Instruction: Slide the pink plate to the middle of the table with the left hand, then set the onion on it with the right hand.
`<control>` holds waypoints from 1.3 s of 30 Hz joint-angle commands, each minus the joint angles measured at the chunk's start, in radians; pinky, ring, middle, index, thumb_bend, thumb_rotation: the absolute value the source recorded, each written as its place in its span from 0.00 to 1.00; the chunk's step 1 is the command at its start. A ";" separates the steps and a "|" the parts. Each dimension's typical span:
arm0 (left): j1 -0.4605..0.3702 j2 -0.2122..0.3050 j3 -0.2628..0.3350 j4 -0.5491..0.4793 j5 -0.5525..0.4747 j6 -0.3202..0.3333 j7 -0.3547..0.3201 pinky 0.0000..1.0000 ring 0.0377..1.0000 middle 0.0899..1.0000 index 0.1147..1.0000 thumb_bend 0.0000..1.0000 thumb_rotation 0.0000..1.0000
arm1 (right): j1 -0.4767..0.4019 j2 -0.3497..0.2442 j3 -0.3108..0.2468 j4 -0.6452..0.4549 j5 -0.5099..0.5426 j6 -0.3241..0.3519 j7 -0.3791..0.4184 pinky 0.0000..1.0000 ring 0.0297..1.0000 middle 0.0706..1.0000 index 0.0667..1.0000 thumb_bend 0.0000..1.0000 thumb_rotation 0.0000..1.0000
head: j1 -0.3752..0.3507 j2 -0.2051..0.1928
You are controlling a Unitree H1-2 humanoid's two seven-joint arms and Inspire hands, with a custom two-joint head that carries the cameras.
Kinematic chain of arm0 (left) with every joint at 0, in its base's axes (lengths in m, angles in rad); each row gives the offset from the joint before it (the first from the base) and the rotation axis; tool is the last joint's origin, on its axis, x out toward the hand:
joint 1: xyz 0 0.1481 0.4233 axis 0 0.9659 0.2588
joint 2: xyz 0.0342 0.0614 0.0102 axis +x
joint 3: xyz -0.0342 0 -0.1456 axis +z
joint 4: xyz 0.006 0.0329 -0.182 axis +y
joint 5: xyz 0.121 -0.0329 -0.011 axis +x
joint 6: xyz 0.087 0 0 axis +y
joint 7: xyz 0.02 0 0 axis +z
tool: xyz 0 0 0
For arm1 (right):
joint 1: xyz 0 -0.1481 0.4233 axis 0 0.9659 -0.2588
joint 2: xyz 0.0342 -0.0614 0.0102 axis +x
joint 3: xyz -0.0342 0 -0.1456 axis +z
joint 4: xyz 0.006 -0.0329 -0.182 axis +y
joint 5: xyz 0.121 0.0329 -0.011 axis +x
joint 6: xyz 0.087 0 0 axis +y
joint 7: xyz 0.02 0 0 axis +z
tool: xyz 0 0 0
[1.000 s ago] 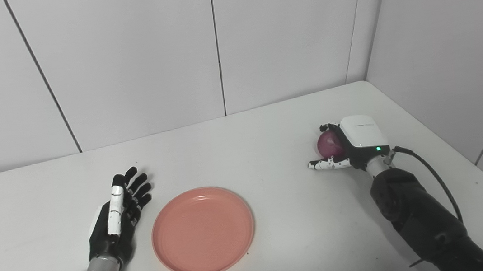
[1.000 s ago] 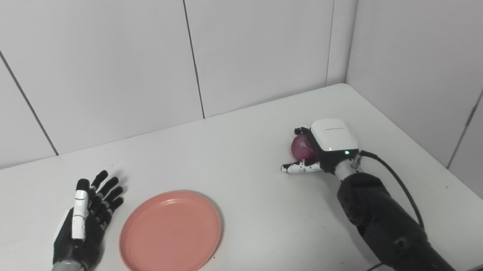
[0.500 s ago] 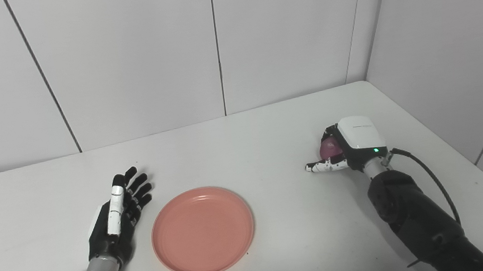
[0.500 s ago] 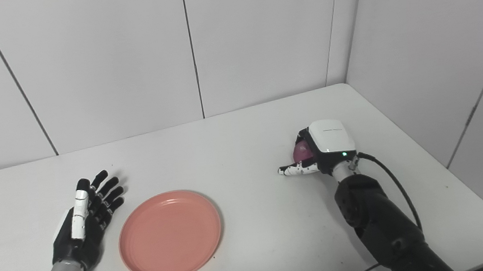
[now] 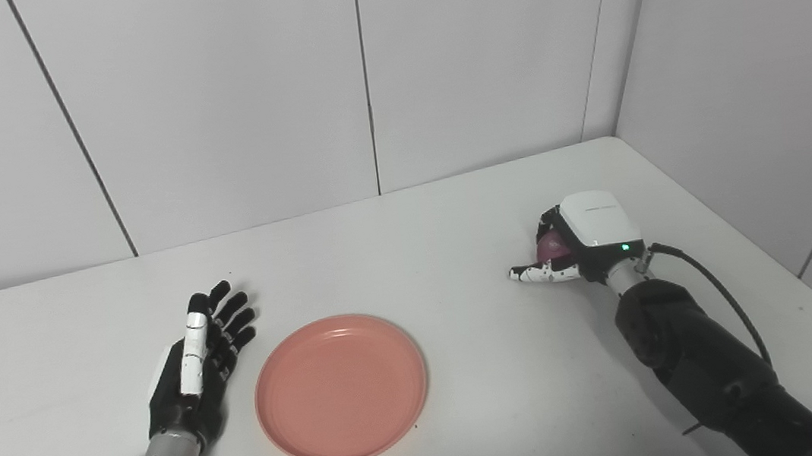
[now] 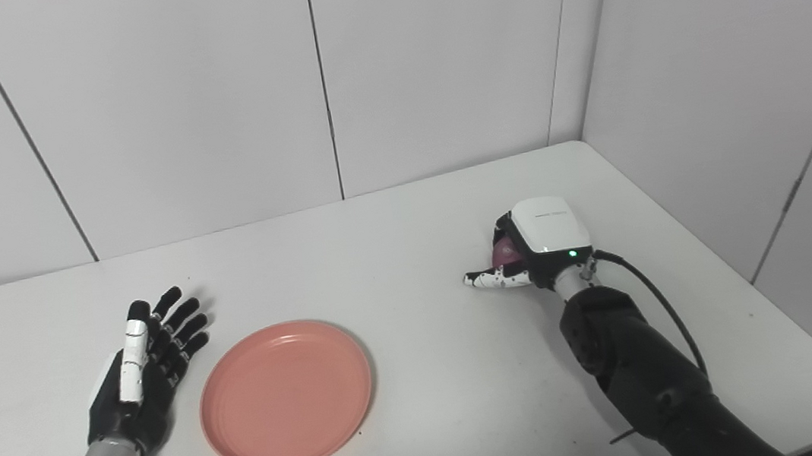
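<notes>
I see the white table (image 5: 393, 245) filling the lower part of both head views, with pale wall panels behind it and along its right side. On it, somewhat left of the middle and toward the near edge, lies the pink plate (image 5: 341, 388), flat and with nothing on it.

My right arm (image 5: 705, 370) comes in from the bottom right, dark and jointed, with a black cable (image 5: 719, 292) looping along its outer side. My left arm reaches well in from the bottom left.

My left hand (image 5: 196, 366) lies on the table just beside the plate's left rim, apart from it. Its fingers are spread and pointing away from me, and it holds nothing.

My right hand (image 5: 580, 246) sits over the table's right part, well apart from the plate. Its white back faces up, with a small green light on near the wrist. The fingers are curled round the onion (image 5: 550, 246), while the thumb juts out to the left. I cannot tell whether the hand is touching the table.

The onion is a dark purple-red ball, and only a small part of it shows between the fingers and the white shell.
</notes>
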 commanded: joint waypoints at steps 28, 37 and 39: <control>0.021 0.002 0.001 0.034 -0.006 0.061 -0.004 0.92 0.90 0.90 0.91 0.74 0.94 | -0.033 -0.002 0.024 -0.230 0.065 -0.028 0.028 0.08 0.10 0.12 0.19 0.49 0.39 | 0.002 0.002; 0.024 -0.008 0.001 0.025 -0.002 0.066 0.007 0.91 0.89 0.90 0.90 0.74 0.94 | -0.096 0.044 0.059 -0.395 -0.002 -0.025 0.081 0.09 0.11 0.14 0.21 0.48 0.43 | 0.011 0.001; 0.025 -0.011 0.001 0.022 -0.002 0.068 0.009 0.91 0.89 0.90 0.90 0.74 0.94 | -0.104 0.055 0.063 -0.421 -0.016 -0.021 0.099 0.09 0.11 0.14 0.21 0.48 0.45 | 0.013 0.001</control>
